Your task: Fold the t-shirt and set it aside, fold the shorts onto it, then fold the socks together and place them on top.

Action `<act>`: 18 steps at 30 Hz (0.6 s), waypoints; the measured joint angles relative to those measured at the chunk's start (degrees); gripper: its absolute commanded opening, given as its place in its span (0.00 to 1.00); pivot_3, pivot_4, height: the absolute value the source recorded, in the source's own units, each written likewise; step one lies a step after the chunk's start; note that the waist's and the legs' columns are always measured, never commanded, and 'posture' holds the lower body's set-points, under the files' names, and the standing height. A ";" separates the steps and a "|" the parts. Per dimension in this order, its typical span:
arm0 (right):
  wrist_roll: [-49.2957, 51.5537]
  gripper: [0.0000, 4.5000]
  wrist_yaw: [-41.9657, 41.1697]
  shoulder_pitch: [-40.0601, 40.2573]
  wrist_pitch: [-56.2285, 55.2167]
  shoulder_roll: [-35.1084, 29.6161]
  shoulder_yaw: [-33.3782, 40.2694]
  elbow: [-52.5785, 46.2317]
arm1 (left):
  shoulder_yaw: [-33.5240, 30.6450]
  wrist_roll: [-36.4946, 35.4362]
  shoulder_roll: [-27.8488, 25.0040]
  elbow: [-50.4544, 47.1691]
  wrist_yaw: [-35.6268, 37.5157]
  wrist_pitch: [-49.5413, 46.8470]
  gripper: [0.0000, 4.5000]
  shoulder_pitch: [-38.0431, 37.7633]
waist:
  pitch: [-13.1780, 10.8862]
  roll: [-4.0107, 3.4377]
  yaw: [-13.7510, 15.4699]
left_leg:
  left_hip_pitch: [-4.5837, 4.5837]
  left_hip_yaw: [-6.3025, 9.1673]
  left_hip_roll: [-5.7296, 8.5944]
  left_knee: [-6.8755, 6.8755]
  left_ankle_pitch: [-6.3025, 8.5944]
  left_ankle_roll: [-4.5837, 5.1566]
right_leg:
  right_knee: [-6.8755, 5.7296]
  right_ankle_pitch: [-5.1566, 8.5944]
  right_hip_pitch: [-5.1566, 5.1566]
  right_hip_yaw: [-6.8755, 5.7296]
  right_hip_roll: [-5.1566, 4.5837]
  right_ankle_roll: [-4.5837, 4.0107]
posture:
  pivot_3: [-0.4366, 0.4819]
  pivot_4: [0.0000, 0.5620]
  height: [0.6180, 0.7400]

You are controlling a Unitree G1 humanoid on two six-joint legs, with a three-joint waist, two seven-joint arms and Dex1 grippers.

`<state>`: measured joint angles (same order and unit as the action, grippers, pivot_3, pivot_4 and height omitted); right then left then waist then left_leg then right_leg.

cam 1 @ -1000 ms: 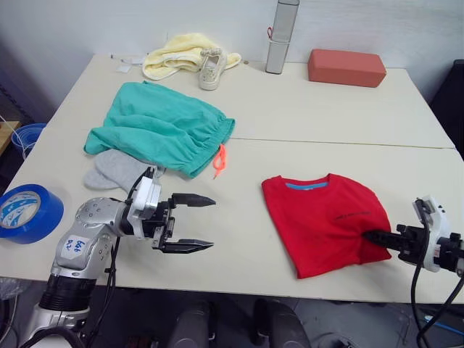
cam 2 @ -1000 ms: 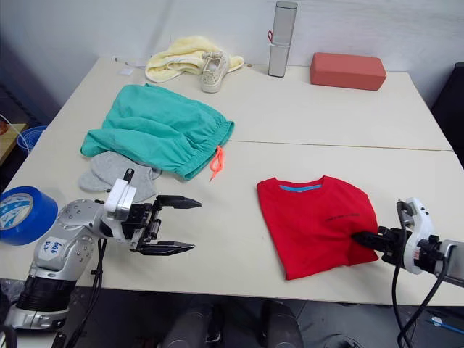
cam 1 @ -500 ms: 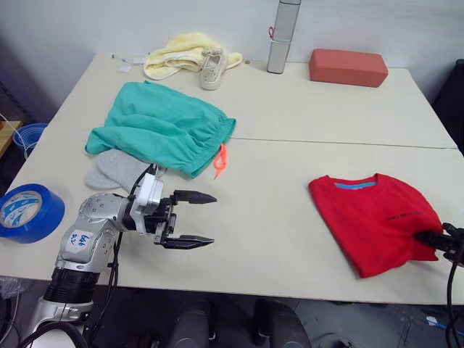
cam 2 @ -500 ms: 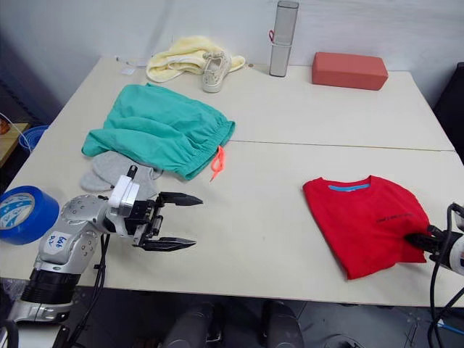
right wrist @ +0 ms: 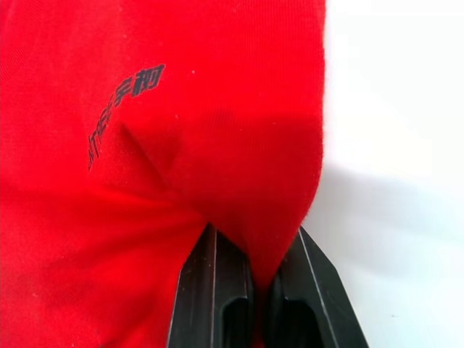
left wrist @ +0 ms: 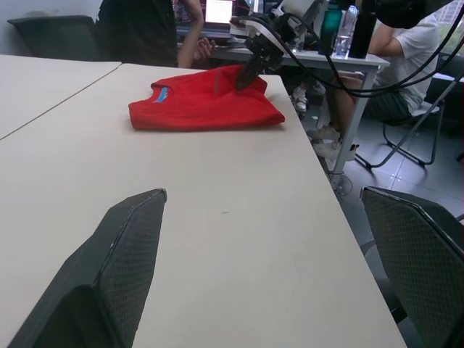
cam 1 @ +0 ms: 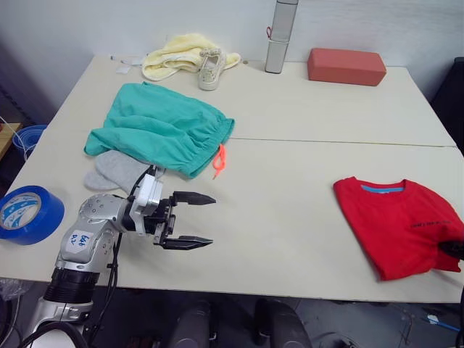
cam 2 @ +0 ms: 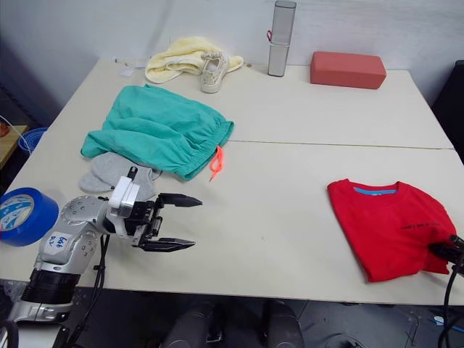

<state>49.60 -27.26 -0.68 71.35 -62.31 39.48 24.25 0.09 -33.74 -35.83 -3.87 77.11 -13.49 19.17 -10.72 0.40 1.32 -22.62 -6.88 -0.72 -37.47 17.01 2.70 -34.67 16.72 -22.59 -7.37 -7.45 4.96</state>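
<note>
The right gripper (right wrist: pixel 246 279) has its jaws clamped on a pinch of the t-shirt (cam 2: pixel 391 226), at the edge of the cloth that is nearest to the front right corner of the tabletop (cam 2: pixel 290 109); the red fabric bunches into folds just in front of the jaws, and a small dark print sits a little further along the cloth. The t-shirt lies folded and flat, with its blue inner collar on the side away from the jaws. The left gripper (cam 2: pixel 177 222) hovers low over the bare tabletop with its jaws wide apart, and nothing is between them. The t-shirt is well apart from these jaws, far across the tabletop. Just behind the left gripper, beside its wrist, lie the socks (cam 2: pixel 116 174), partly tucked under the shorts (cam 2: pixel 156 138), which are spread in a loose heap with an orange cord (cam 2: pixel 215 162) sticking out of the waistband. A blue tape roll (cam 2: pixel 23 214) sits near the left arm. Further away, along the far edge, are a pale yellow cloth (cam 2: pixel 177 58), a beige shoe (cam 2: pixel 212 72), a grey upright case (cam 2: pixel 277 38) and a red-brown block (cam 2: pixel 346 69).
</note>
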 measured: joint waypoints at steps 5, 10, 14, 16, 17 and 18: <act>-4.08 0.53 -4.22 5.01 -2.53 -1.51 1.56 -0.23 | 0.05 0.00 0.02 -0.05 0.04 -0.01 1.00 -0.40 | 0.02 -0.26 0.32 | -0.03 0.00 0.03 -0.01 0.02 0.03 | 0.05 0.00 0.01 -0.03 -0.03 0.01 | 0.48 0.27 1.00; -15.36 0.67 -12.85 15.81 -19.82 -6.80 4.31 0.72 | 0.15 0.01 0.54 -0.24 -0.05 -0.01 1.00 -2.41 | 0.03 -0.60 0.09 | -0.01 -0.12 0.09 0.02 0.05 0.09 | 0.13 -0.06 0.01 0.03 -0.01 0.13 | 0.48 0.27 1.00; -20.36 0.67 -20.73 17.57 -37.17 -6.57 8.71 0.79 | 0.15 0.01 0.93 -0.53 -0.27 -0.01 1.00 -2.94 | 0.01 -0.57 -0.55 | 0.22 -0.25 0.06 0.07 0.02 0.03 | 0.06 -0.08 0.08 0.22 0.05 0.16 | 0.48 0.27 1.00; -20.67 0.67 -24.90 17.00 -44.04 -5.07 10.77 -0.22 | 0.09 0.01 0.92 -0.76 -0.39 -0.01 1.00 -3.28 | 0.01 -0.56 -0.70 | 0.28 -0.25 0.05 0.13 0.08 -0.14 | 0.04 -0.09 0.10 0.27 0.05 0.15 | 0.48 0.27 1.00; -20.34 0.67 -27.27 16.94 -46.44 -3.80 11.52 -2.08 | -0.05 0.00 0.88 -0.97 -0.61 -0.10 1.00 -3.67 | 0.00 -0.56 -0.75 | 0.29 -0.24 0.04 0.16 0.10 -0.23 | 0.04 -0.09 0.10 0.27 0.06 0.15 | 0.48 0.27 1.00; -19.16 0.67 -30.38 17.06 -48.07 -1.90 12.23 -5.47 | -0.13 -0.01 0.74 -1.21 -0.93 -0.38 1.00 -4.12 | 0.00 -0.56 -0.79 | 0.30 -0.22 0.02 0.18 0.08 -0.26 | 0.03 -0.09 0.09 0.28 0.08 0.14 | 0.48 0.27 1.00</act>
<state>30.44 -57.63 16.38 23.28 -64.20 51.71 18.78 -0.05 -33.76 -35.08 -5.08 76.18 -13.87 15.05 -10.71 -0.16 0.53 -22.33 -7.10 -0.70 -37.28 17.09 2.44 -34.64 16.63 -22.49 -7.09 -7.38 5.10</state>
